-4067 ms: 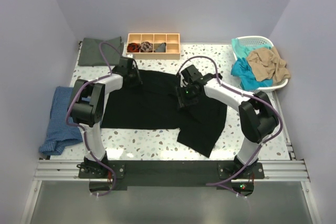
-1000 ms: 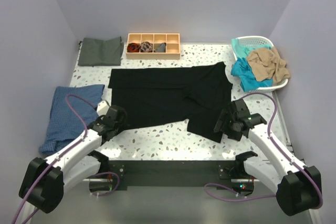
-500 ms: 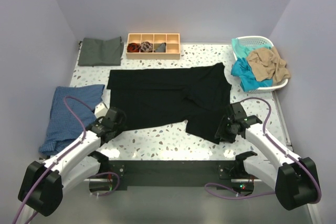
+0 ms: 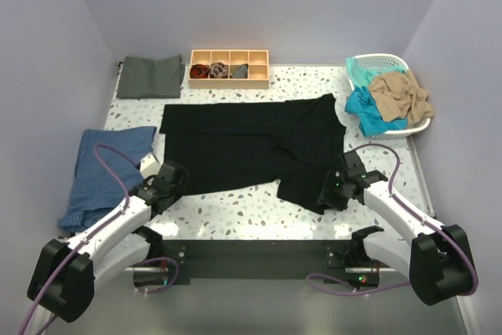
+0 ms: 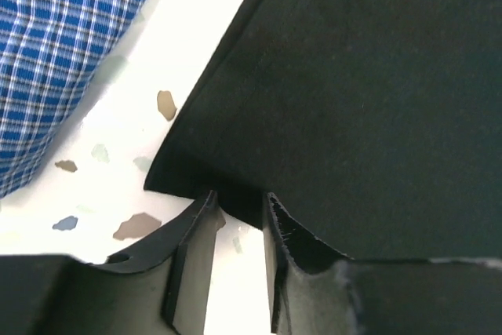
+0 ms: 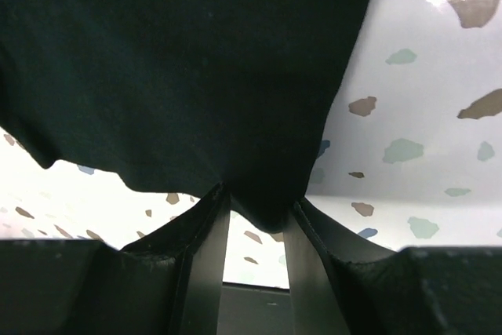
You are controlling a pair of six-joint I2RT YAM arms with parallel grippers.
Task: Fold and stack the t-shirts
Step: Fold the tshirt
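**Table** [image 4: 259, 211]: speckled white, with both arms bolted at the near edge.

**Black t-shirt** [image 4: 235, 143]: spread across the middle of the table, long axis left to right. The left part lies flat. The right third is rumpled and lapped over itself.

**Plaid cloth** [image 4: 98, 174]: blue, at the left edge, just beside the shirt.

**Grey-green t-shirt** [image 4: 149, 76]: folded, in the far-left corner.

**Basket** [image 4: 376, 59]: white, far right. It holds the teal t-shirt [image 4: 365, 107] and the tan t-shirt [image 4: 400, 92], both crumpled.

**Tray** [image 4: 229, 81]: wooden, at the far edge, with small cloth bundles in some compartments.

**Step in hand**, as I read it: take the black shirt's two near corners for a first fold.
- To do it well, both corners should probably lift together and level.
- The near hem should stay taut between them as it goes toward the far edge.
- The lapped right side likely wants pulling flat first, or the crease will set crooked.

**What each view shows:**
- From overhead, the wrists hide the tips, so grip cannot be judged there. Only this view shows the rumple and the waiting shirts.
- The left wrist view shows the left fingers [image 5: 188, 249] narrow, with the hem corner between the tips and table showing in the gap. I cannot tell whether the bite is firm.
- The right wrist view shows the right fingers [image 6: 205, 249] narrow and still closing around a corner of the hem, with table showing in the gap below it.
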